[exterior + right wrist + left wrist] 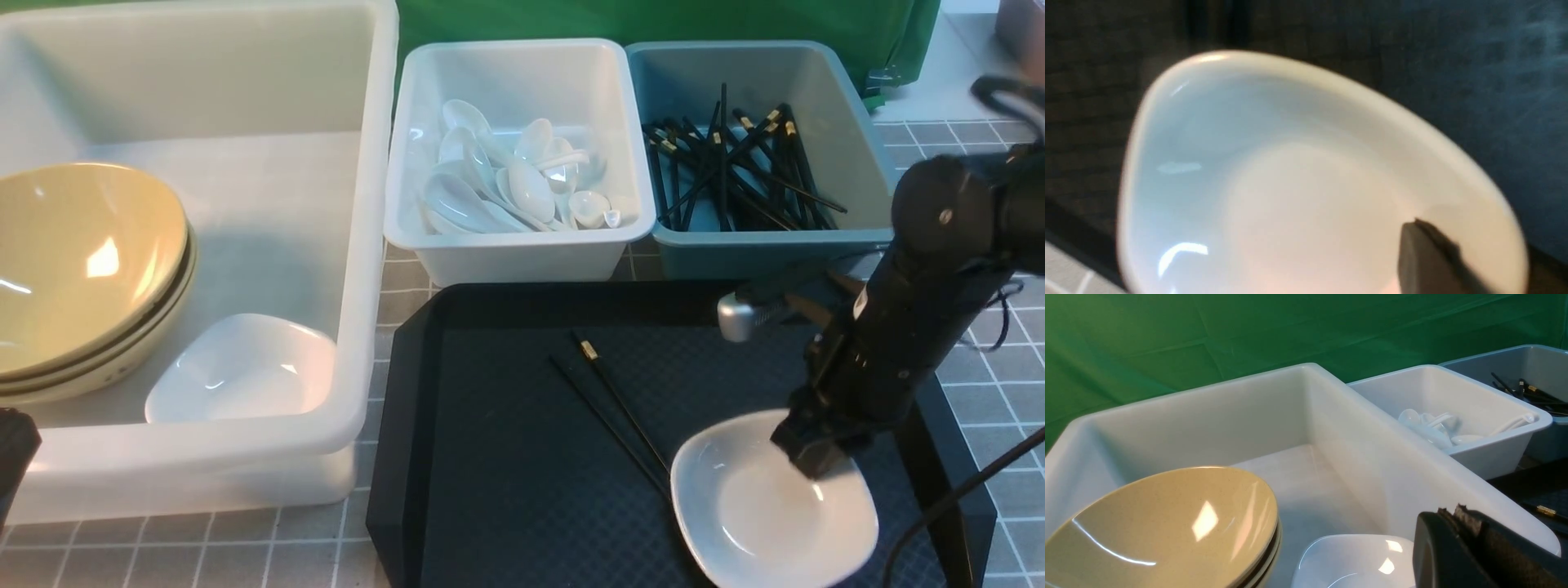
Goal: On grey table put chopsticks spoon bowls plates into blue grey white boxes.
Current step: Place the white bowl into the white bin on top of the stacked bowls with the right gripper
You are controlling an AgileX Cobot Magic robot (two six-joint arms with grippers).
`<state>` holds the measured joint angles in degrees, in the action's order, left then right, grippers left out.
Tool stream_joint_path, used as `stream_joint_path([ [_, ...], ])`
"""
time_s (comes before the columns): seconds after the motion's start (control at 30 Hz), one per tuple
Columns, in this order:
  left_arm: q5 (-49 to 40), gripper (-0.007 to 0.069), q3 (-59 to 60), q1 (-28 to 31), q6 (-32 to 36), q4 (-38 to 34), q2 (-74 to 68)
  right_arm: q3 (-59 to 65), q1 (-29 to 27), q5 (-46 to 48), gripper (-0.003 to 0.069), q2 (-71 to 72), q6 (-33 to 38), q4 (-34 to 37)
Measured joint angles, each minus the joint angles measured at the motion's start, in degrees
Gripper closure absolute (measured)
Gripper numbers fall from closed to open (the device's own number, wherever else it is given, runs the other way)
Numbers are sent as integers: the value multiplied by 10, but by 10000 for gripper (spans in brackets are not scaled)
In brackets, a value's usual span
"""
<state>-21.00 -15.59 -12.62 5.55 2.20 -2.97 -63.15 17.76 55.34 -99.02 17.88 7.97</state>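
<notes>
Nearest, at 5 o'clock on the black tray (506, 490), a white plate (759, 514) sits over the tray's near edge, and the right gripper (816, 461) comes down at the plate's 2 o'clock rim with one finger inside the dish; its other finger is hidden, so I cannot tell whether it pinches the rim. At 8 o'clock of the scene the left gripper (15, 445) hovers by the large tub (371, 245), fingers pressed together and empty. A loose pair of chopsticks (612, 408) runs from the tray's centre toward the plate. The tub, at the tray's 9 o'clock on the grey table (245, 547), holds stacked yellow-green bowls (82, 261) and a second plate (245, 371). At 12 o'clock the small white bin (522, 261) holds spoons (506, 184); at 1 o'clock the blue-grey bin (767, 257) holds more chopsticks (735, 171)
</notes>
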Motion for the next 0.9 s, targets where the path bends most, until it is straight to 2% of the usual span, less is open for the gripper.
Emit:
stream_joint_path([
  [0.07,0,633,0,0,0,6,0,-34,0,17,585,29,0,-3],
  [0.1,0,633,0,0,0,9,0,-63,0,26,595,46,-1,-8],
  [0.27,0,633,0,0,0,13,0,-181,24,42,597,75,0,19],
  [0.37,0,633,0,0,0,14,0,-258,72,19,597,71,20,70],
  [0.4,0,633,0,0,0,14,0,-279,92,6,597,66,30,87],
  [0.43,0,633,0,0,0,14,0,-318,141,-36,597,45,51,121],
  [0.57,0,633,0,0,0,14,0,-356,213,-123,597,-7,89,147],
  [0.6,1,633,0,0,0,14,0,-371,250,-191,597,-46,112,153],
  [0.67,1,633,0,0,0,14,0,-382,282,-254,595,-98,136,152],
  [0.8,0,633,0,0,0,14,0,-404,304,-289,554,-180,154,137],
  [0.9,0,633,0,0,0,14,0,-415,304,-268,435,-214,158,124],
])
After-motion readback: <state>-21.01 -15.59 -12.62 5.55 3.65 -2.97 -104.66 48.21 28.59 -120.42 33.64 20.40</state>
